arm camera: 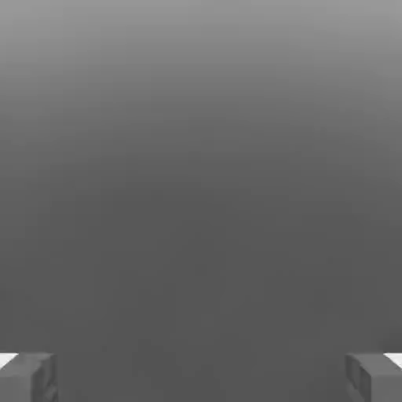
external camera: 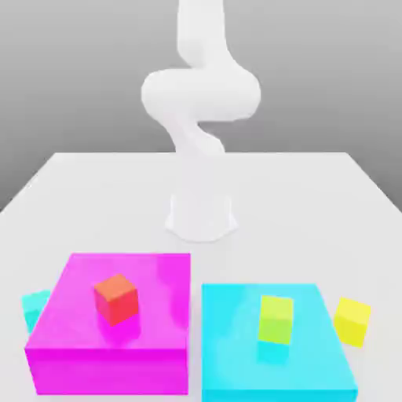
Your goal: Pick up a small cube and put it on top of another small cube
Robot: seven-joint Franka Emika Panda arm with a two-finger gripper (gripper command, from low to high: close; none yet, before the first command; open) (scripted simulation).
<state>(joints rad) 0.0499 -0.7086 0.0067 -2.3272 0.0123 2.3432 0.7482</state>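
Two grey fingers (arm camera: 27, 378) show in the hand view, one at each side, far apart — the gripper (arm camera: 201, 381) is wide open and holds nothing. Between the fingers there is only plain grey.

In the exterior view the white arm (external camera: 200, 102) stands at the middle of the white table (external camera: 94, 196), bent up high. All the blocks lie in front of its base, nearer the camera.

The yellow cube (external camera: 352, 320) sits on the table, off to the exterior view's right of the arm's base, just beside the flat blue block (external camera: 235, 345). A lime cube (external camera: 275, 318) sits on top of that blue block.

The red cube (external camera: 116, 298) sits on top of the flat pink block (external camera: 110, 345), off to the exterior view's left of the base — well apart from the yellow cube. A teal cube (external camera: 34, 308) peeks out beside the pink block on the far left side.
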